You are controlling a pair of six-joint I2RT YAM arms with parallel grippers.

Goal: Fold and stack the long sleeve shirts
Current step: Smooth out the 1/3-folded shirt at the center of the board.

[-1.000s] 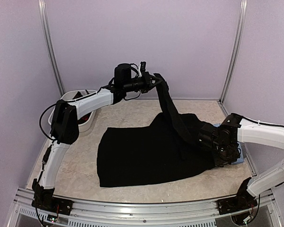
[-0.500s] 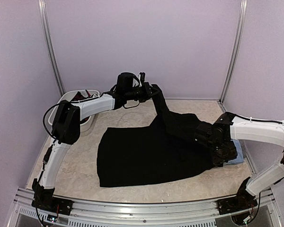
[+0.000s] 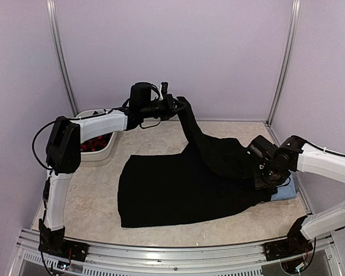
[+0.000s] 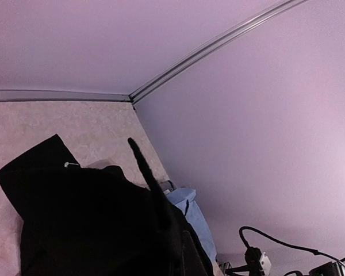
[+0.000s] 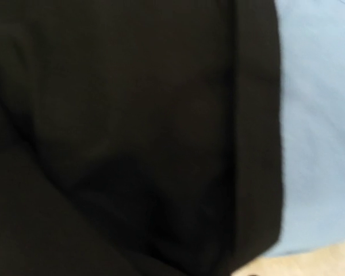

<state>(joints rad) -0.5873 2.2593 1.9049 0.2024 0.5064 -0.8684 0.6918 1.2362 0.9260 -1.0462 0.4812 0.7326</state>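
Lilac walls close in a mottled beige table, with a metal post rising at each far corner. One black shirt lies spread across the middle of the table, its near hem close to the near edge. Its right part is heaped up and lies over one light blue shirt, which sits folded flat against the right edge with only a strip showing. That makes two shirts in all. One white tub stands at the far left edge with something red inside.

The left claw hangs high over the far middle of the table, pinched together on the black shirt's sleeve, which runs down taut from it to the heap. The right claw sits low at the right edge, on or just above the black cloth. Its own camera shows only blurred black and blue fabric, so I cannot tell how its jaws stand.

Both shirts look light, thin and limp. The cloth should drape and stretch from whatever point is pinched, and it holds no shape of its own. A cuff, a shoulder seam or the collar gives a firmer grip than a single loose layer. Where black overlaps blue, a low pinch may well catch both shirts at once.
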